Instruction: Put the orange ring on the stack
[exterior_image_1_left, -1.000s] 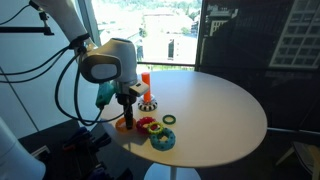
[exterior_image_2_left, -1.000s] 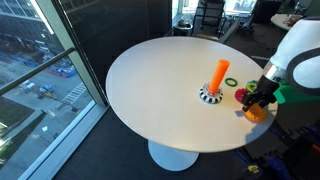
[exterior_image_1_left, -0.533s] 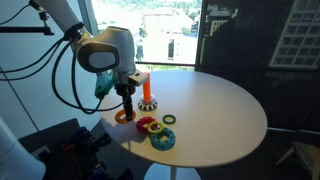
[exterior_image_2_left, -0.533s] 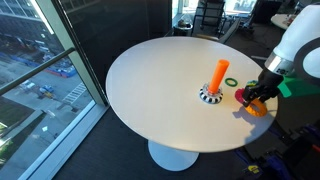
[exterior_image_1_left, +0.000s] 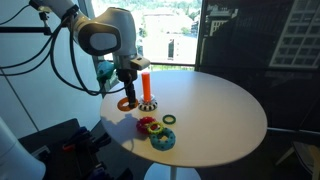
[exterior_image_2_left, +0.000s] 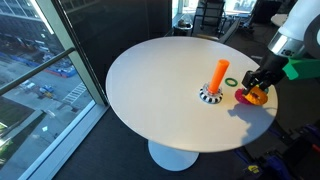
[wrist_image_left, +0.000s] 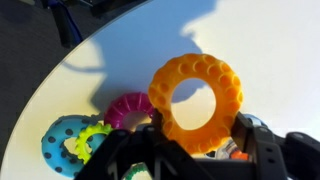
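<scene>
My gripper grips the orange ring, a bumpy-edged doughnut, and holds it in the air above the white round table. In both exterior views the ring hangs under the gripper, beside the stack. The stack is an upright orange-red peg on a small dark speckled base, standing on the table. It is partly in the wrist view.
Loose rings lie on the table near the edge: a red one, a yellow one, a blue one, a small green one. The wrist view shows a magenta ring and the blue one below the gripper. Windows stand close behind.
My gripper has lifted the orange ring off the table near its edge and carried it mostly straight up. The loose rings have stayed in place.
</scene>
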